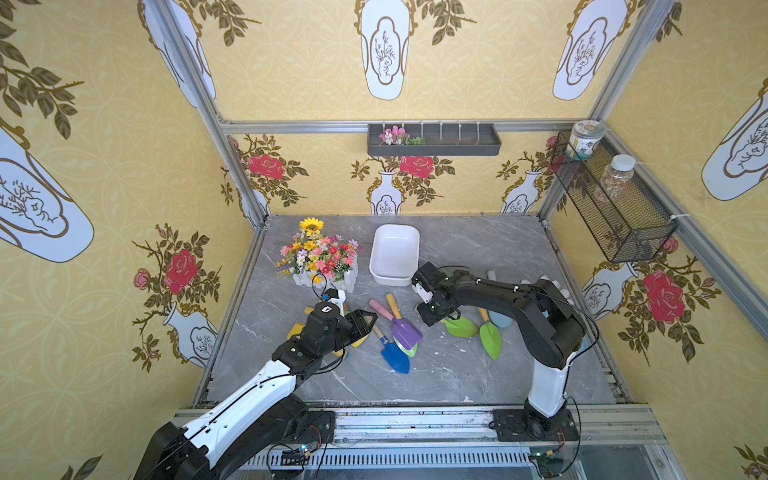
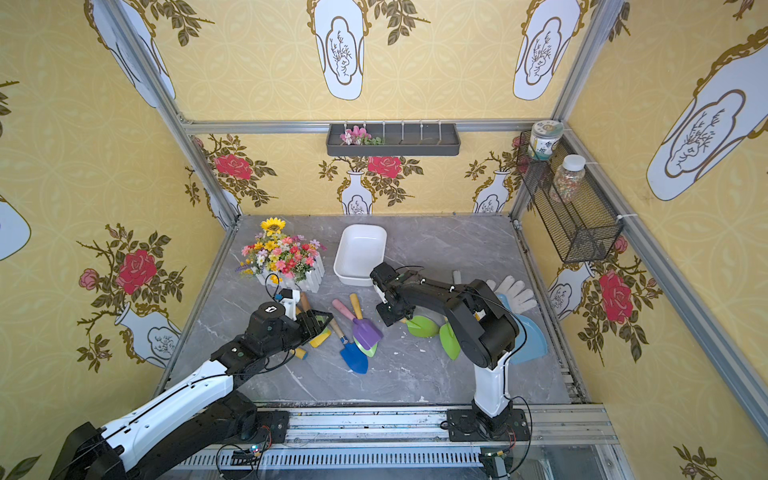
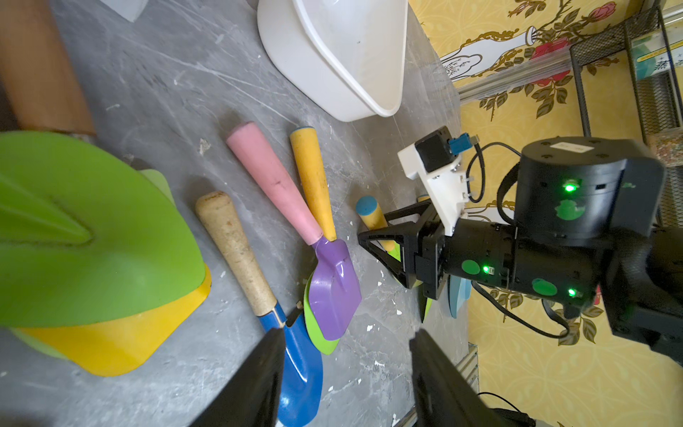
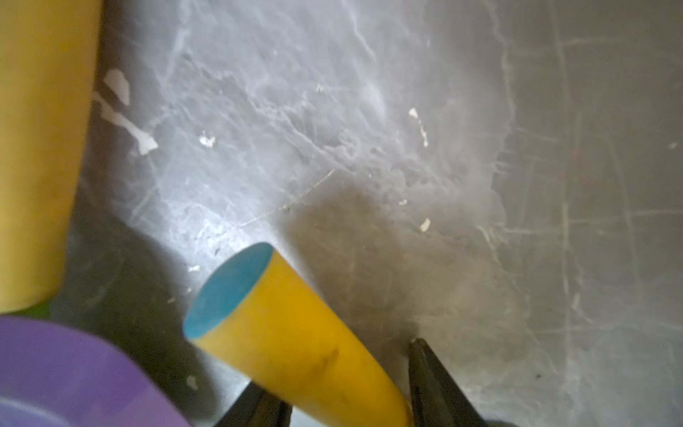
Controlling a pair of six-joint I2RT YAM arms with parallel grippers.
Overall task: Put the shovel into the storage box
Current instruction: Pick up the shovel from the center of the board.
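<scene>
Taking the back wall as 12 o'clock in both top views, one white storage box (image 1: 395, 253) is sitting at 12 o'clock on the grey table (image 1: 457, 374), with one flower planter (image 1: 324, 257) at its 9 o'clock. Eight shovels are showing, all lying outside the box: four green, one purple, one blue, one light blue and one yellow.

The right gripper (image 4: 337, 362), at the box's 5 o'clock, is pinching the blue-capped yellow handle of the green shovel (image 1: 461, 327). Both fingers are pressing its sides, partly spread, while the blade is resting on the table. A second green shovel (image 1: 490, 338) is lying at 4 o'clock of that blade, and the light blue shovel (image 2: 528, 336) at 3 o'clock, partly under the arm.

At the box's 6 o'clock three are lying together: the purple shovel (image 1: 405, 332) is lying over a third green shovel (image 1: 392, 305), with the blue shovel (image 1: 397, 357) just beside them. The left gripper (image 3: 346, 332), at 7 o'clock, is hovering with its jaws partly apart and gripping nothing. Beneath its arm a fourth green shovel (image 3: 92, 240) is lying on the yellow shovel (image 3: 111, 347).

On the walls, one grey tray (image 1: 457, 145) is hanging at 12 o'clock, and one wire basket (image 1: 623, 216) at 2 o'clock is holding two jars (image 1: 584, 139).
</scene>
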